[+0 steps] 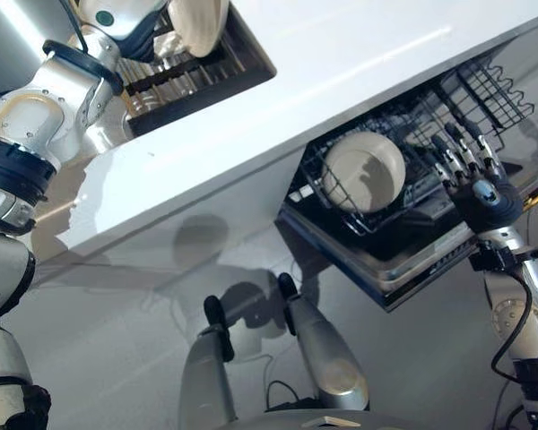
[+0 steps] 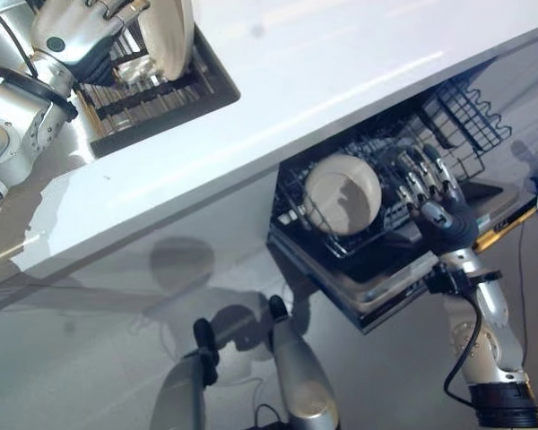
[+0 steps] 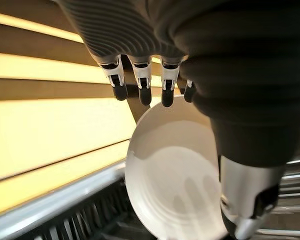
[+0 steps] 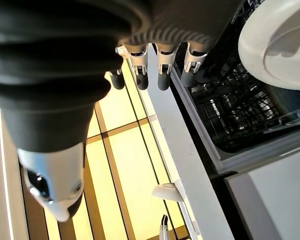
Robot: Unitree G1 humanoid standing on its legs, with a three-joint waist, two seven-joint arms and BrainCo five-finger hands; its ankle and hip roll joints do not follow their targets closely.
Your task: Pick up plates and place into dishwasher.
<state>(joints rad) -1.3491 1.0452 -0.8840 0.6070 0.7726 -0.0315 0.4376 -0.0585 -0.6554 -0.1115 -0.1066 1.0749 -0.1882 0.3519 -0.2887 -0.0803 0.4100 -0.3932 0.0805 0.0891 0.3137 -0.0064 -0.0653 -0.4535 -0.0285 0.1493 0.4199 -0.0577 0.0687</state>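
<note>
Plate (image 3: pixel 172 170) beside my left hand (image 2: pixel 76 31): fingers (image 3: pixel 140 92) spread wide, so it is not gripped yet. It sits on edge in the drying rack (image 1: pixel 202 67) at the far left of the desk (image 1: pixel 341 81), resting between the wires.

A second plate (image 1: pixel 363 170) already leans in the dishwasher rack (image 2: pixel 377 193), which is pulled out under the desk's front edge. My right hand (image 1: pixel 471 166) hovers beside that rack, fingers straight and relaxed, holding nothing.

Step in hand, my judgement: grip the plate, lift it out and carry it across to the rack.

To do it well:
- raise straight up until the rim clears the wires before swinging right;
- keep the plate on edge, grip firm; a smooth rim can slip;
- aim for a free slot next to the loaded plate, not onto it;
- keep the right hand out of the path.
</note>
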